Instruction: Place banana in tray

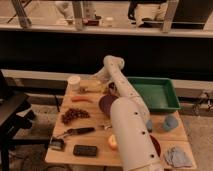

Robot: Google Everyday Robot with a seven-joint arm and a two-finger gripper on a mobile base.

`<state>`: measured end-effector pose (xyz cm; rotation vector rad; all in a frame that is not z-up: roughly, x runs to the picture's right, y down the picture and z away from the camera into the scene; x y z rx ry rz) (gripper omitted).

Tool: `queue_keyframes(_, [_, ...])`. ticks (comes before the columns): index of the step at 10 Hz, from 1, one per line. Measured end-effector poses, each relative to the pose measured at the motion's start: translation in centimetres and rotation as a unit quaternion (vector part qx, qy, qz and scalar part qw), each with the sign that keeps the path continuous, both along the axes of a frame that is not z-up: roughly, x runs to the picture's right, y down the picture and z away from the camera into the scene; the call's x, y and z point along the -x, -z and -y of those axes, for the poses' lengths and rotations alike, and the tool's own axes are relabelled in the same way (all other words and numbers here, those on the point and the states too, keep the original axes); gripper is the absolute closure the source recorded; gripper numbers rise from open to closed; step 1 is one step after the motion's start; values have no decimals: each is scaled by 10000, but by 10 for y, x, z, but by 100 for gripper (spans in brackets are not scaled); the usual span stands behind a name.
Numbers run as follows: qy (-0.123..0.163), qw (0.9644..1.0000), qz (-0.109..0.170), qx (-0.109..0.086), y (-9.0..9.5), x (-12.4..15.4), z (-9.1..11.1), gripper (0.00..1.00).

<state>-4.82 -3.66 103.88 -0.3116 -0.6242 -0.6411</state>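
Nearest on the tabletop [172, 135], the white arm [131, 131] rises across the middle, partly covering the purple bowl [105, 103]; beyond it the gripper [101, 82] sits just left of centre, right over the banana [91, 86]; how wide the jaws stand, or whether they have hold of the fruit, I cannot tell. The step looks like the pickup: close across the banana's middle, lift clear of the carrot [81, 99], then swing right to the green tray [172, 90], well apart.
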Motion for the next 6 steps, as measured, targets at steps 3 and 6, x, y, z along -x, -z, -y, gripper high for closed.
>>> queue_keyframes(3, [28,10000,-34,-7,1,-4,0,51])
queue_keyframes(6, [49,10000,71,-1,-1,-3,-2,59])
